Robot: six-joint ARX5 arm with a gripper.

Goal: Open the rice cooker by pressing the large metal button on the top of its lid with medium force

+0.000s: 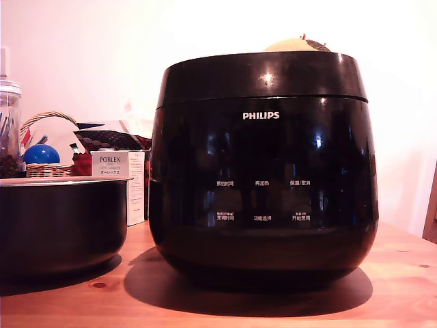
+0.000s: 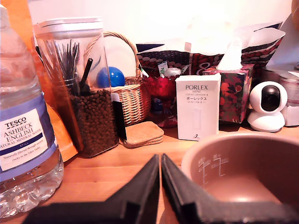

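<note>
The rice cooker is glossy black with a white PHILIPS logo and fills the middle of the exterior view, standing on the wooden table. Its lid sits down flat on the body. From this low angle the lid's top face and the metal button are hidden. Only the wrist view shows my gripper: its two black fingers meet at the tips, shut on nothing, low over the table beside a low wide pot. The cooker is out of the wrist view.
The low black pot stands at the exterior view's left of the cooker. Behind it are a PORLEX box and a basket with a blue ball. A water bottle, bean jar, tissue box and white camera crowd the wrist view. Something yellowish peeks over the lid.
</note>
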